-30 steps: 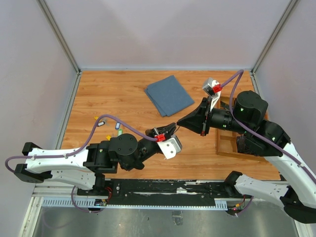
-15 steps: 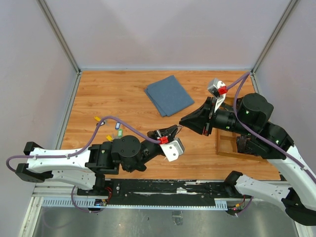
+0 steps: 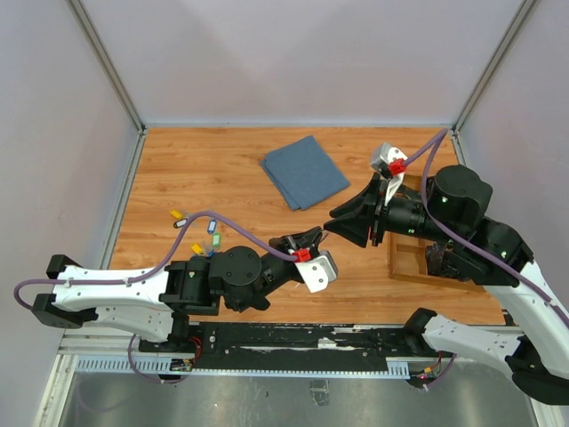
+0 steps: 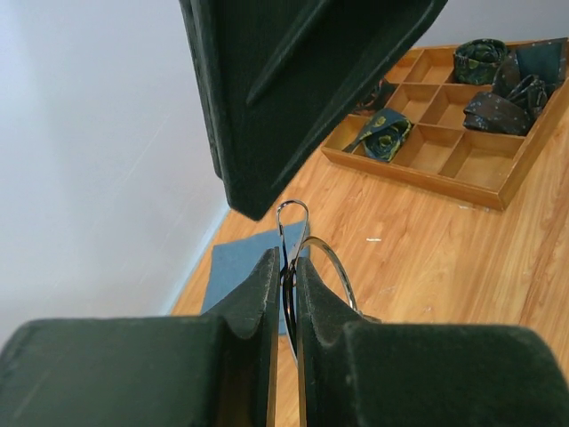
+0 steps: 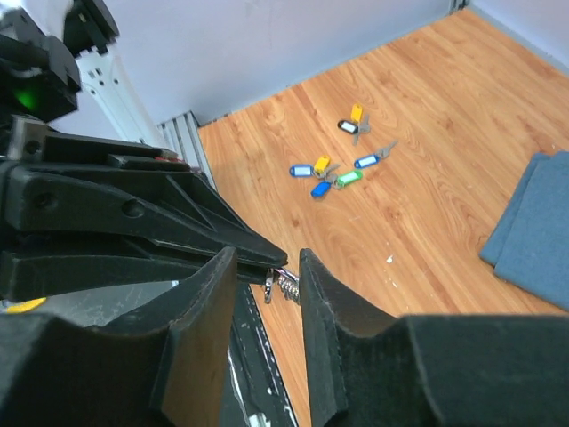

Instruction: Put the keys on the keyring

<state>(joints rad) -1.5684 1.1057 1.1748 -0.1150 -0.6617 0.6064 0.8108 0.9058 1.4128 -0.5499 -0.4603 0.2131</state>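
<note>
Surface: wooden table [image 3: 222, 169] inside pale walled cell, both arms reaching toward the middle from 6 o'clock.
Left gripper [image 3: 313, 237]: pinching tight on the keyring [image 4: 307, 240], holding it in the air just past table centre toward 5 o'clock; wire loop sticking up out of the fingertips in the left wrist view.
Right gripper [image 3: 336, 228]: jaws now standing a narrow way apart, gripping nothing; tip facing the left tip from 3 o'clock with a small gap showing in the top view.
Change: a second ago the right tip was closed and touching the left tip; now it is opening and backing off toward 3 o'clock, while the left arm is sliding a little toward 5 o'clock with the ring.
Meaning: looks like the right arm is letting go of the ring after a handover or a regrip, leaving the left as the only holder; the right is opening to regrip the ring.
Keyring detail: short chain bit dangling under the left fingertips, seen through the right jaws in the right wrist view; no key seen hanging on the ring.
Keys [image 3: 197, 233]: lying loose in a small cluster at 9 o'clock, yellow, green, blue and dark tags, well apart from both grippers.
Progress: early by my read, threading not yet starting.
Next need: right gripper likely closing on the ring again, then left letting go; tiny key eye versus thin wire is going to need fine alignment.
Other: folded blue cloth [image 3: 305, 171] at 12 o'clock; divided wooden tray [image 3: 411, 265] at 4 o'clock under the right arm, holding dark rolled fabric.
</note>
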